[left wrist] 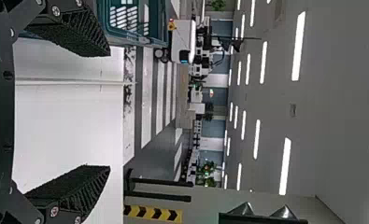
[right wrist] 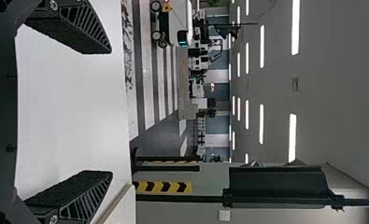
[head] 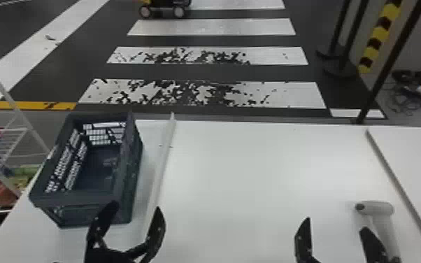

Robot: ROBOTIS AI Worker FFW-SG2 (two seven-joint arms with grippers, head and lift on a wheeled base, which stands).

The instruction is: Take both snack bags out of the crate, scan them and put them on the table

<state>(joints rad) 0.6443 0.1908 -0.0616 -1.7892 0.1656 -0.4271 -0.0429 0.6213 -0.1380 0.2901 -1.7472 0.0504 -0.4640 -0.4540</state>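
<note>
The dark blue-green crate (head: 124,196) stands on the left of the white table (head: 255,168); no snack bag can be made out in the part of its inside that shows. My left gripper (head: 135,211) is open in front of the crate's near right corner, and in the left wrist view the gripper (left wrist: 108,111) has nothing between its fingers. Over the table's right part, my right gripper (head: 335,227) stands open; in the right wrist view the gripper (right wrist: 111,112) holds nothing. A light grey handheld scanner (head: 377,208) rests beside and partly behind its right finger.
A raised white strip (head: 161,168) runs along the table right of the crate, and a grey seam (head: 398,182) crosses its right side. Left of the table stands a white wire rack (head: 1,175) with colourful packages. Black posts (head: 391,59) rise beyond the far right edge.
</note>
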